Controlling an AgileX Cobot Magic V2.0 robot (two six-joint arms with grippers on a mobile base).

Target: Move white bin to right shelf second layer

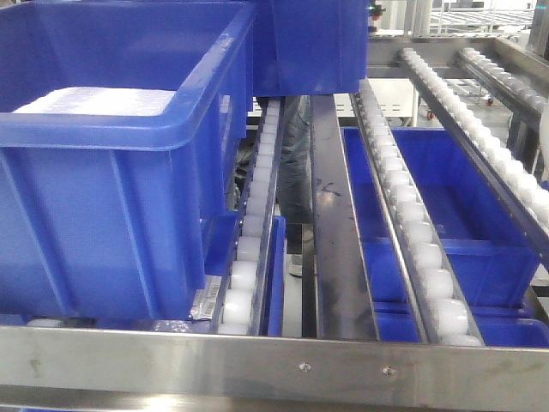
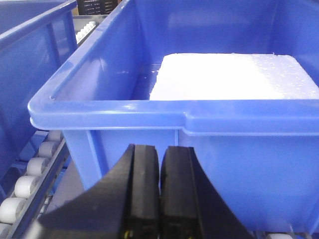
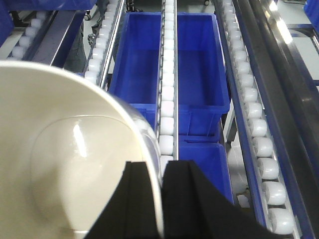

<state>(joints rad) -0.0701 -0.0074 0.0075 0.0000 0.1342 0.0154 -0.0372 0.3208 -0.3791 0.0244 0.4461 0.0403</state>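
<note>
Right gripper [image 3: 160, 199]: black fingers drawn close on the rim wall of the white bin [image 3: 65, 159], one finger inside the mouth and one outside, the cream wall pinched between them. The bin lies to the left of this gripper and fills the lower left of the right wrist view; its mouth faces up toward the camera, glossy interior and rounded base visible, rounded-square opening with no clear long axis. Ahead of and below the gripper run sloping lanes of white rollers [image 3: 168, 89] in steel channels, leading away from it; under them sit open blue crates [image 3: 199, 59]. Whether the bin rests on the rollers cannot be told. Left gripper [image 2: 159, 199]: fingers pressed together with only a thin seam between, holding nothing, directly before the front wall of a blue crate [image 2: 174, 114] holding a white foam block [image 2: 234, 74]. In the front view that crate [image 1: 111, 172] stands on the roller lanes behind the flat steel front rail [image 1: 274, 365] with screws; neither gripper appears there. Further steel racking lies beyond.
</note>
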